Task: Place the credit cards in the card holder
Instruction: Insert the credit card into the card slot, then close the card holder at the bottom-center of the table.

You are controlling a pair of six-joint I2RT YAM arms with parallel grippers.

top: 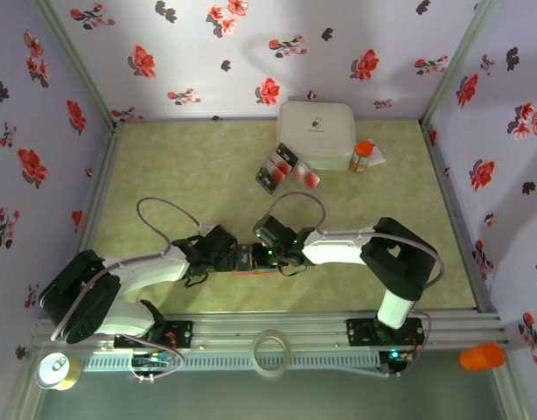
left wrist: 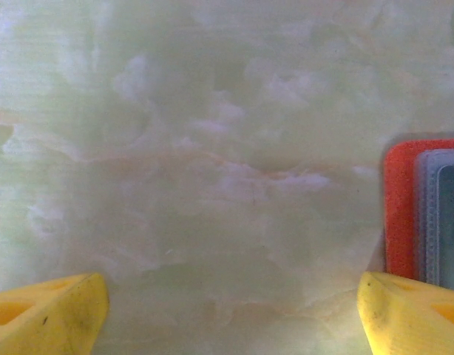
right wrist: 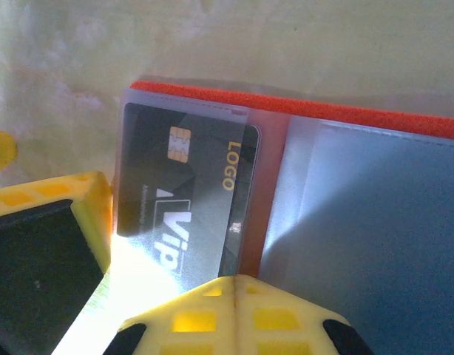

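1. One black card already sits in a clear pocket of the open card holder, directly ahead of the right gripper. The pocket on the other side of the fold, ahead and to that gripper's right, looks empty.
2. The right gripper is clenched, its two tips pressed together at the near edge of the pocketed card. Nothing shows between them.
3. The left gripper is released, with its jaws spread wide over bare table. The holder's orange edge lies just ahead of its right-hand finger, outside the jaws.
4. The remaining credit cards lie loose well beyond both grippers, beside the white box. I judge the task is at an early stage, with several cards to fetch.
5. From above, both wrists cover the holder, leaving little more than the pocketed black card and an orange sliver visible.
6. Whether the right tips press on the holder or hover above it cannot be told.
7. A yellow block left of the right gripper may be the other arm's finger. It is cut off.
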